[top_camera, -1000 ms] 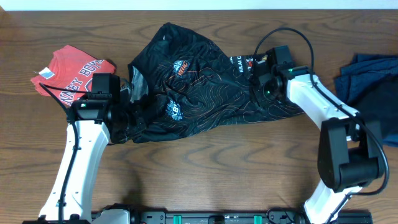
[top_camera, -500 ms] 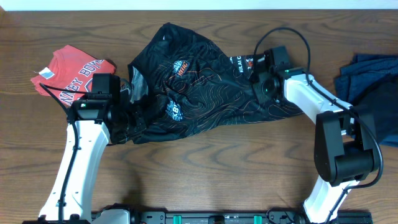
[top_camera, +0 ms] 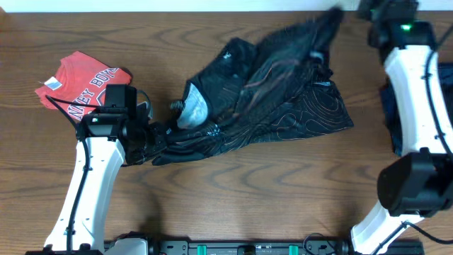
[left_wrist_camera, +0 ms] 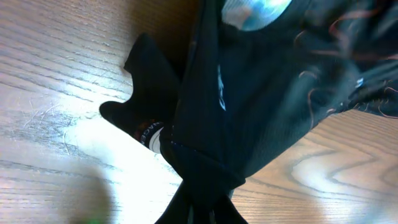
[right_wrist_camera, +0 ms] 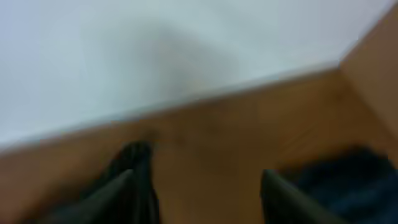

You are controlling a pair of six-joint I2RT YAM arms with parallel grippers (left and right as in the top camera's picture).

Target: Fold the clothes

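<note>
On the near side of the wooden table (top_camera: 248,205), the left gripper (top_camera: 153,138) is pressed together on a bunched corner of the black jersey (top_camera: 276,106), at the garment's 8 o'clock end. The wrist view shows the cloth gathered into a tight twist at the fingers. From that pinch the jersey fans toward 2 o'clock across the table's middle, crumpled and partly turned over, with a pale grey lining patch (top_camera: 192,111) exposed on its left and thin contour lines on its right half. A red tee with white lettering (top_camera: 81,81) lies at the table's 10 o'clock, just beside the left arm. A navy garment (top_camera: 388,106) sits at 3 o'clock, partly behind the right arm. At the far edge, about 1 o'clock, the right gripper (right_wrist_camera: 202,168) — blurred — has its fingers spread with bare wood between them. The jersey's far corner is raised and smeared close by — contact cannot be made out.
</note>
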